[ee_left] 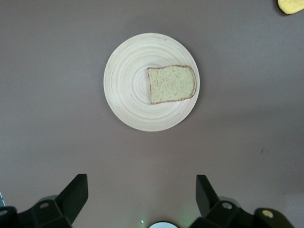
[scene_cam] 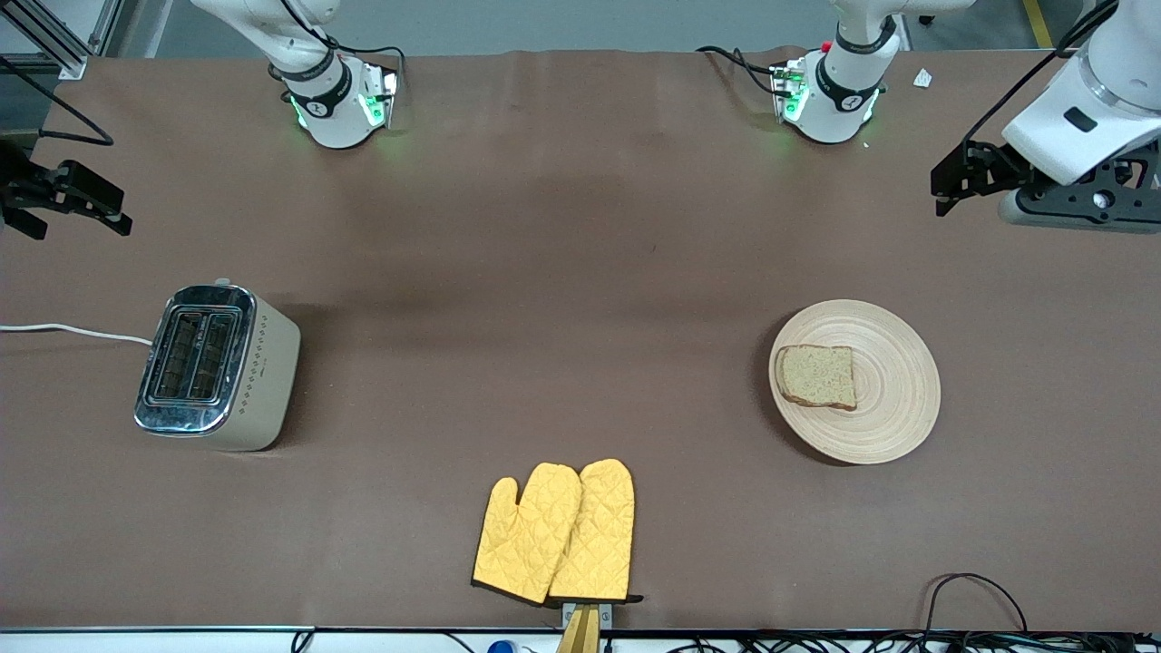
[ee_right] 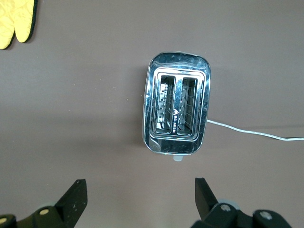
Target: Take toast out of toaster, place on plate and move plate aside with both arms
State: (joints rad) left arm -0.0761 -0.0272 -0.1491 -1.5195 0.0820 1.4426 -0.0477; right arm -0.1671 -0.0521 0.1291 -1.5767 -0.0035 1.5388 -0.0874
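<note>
In the front view you have the plate (scene_cam: 893, 413) at the right of the frame, toward the left arm's end of the tabletop (scene_cam: 544, 272), with the toast (scene_cam: 817, 375) lying flat on it, on the side of the plate toward frame centre. The left arm comes in from the upper right corner, its white forearm slanting down to the left gripper (scene_cam: 948, 186), which hangs in the air over bare tabletop above the plate in the frame, touching nothing. The right gripper (scene_cam: 68, 204) shows at the left edge, raised above the tabletop and higher in the frame than the toaster (scene_cam: 213, 367), which stands at the left with both slots up and a white cord (scene_cam: 73, 331) running off the left edge. A pair of yellow oven mitts (scene_cam: 558, 535) lies at the lower centre, nearest the camera. In the left wrist view you look straight down on the plate, upper centre of the frame, the toast on it; the left gripper (ee_left: 141, 199) at the bottom edge has its jaws wide apart and empty. In the right wrist view the toaster sits at centre frame, slots empty, a mitt at the upper left corner; the right gripper (ee_right: 141, 199) at the bottom edge likewise has its jaws spread wide, holding nothing.
</note>
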